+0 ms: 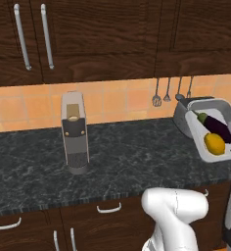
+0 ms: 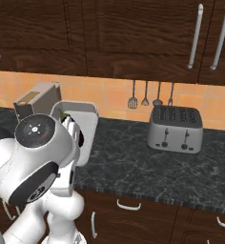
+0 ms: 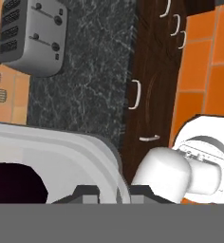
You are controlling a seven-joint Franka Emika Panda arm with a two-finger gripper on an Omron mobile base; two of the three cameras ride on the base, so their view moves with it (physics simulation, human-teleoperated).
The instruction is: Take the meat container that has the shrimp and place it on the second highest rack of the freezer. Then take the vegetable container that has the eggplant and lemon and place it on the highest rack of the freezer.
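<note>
The vegetable container (image 1: 199, 142), a white tray, hangs tilted above the right end of the counter, its open side facing the left base camera. Inside it lie the dark purple eggplant (image 1: 216, 126) and, below it, the yellow lemon (image 1: 214, 143). In the right base view the container (image 2: 86, 128) shows its open inside, partly behind my arm. My gripper (image 3: 117, 192) is shut on the container's rim (image 3: 85, 147), one finger on each side of the wall. A dark patch of eggplant (image 3: 14, 185) shows inside. The meat container, the shrimp and the freezer racks are out of view.
A coffee machine (image 1: 75, 132) stands on the dark stone counter (image 1: 132, 162). A silver toaster (image 2: 175, 128) sits against the tiled wall under hanging utensils (image 2: 145, 95). Dark wood cabinets run above, and drawers with curved handles (image 2: 128, 206) below.
</note>
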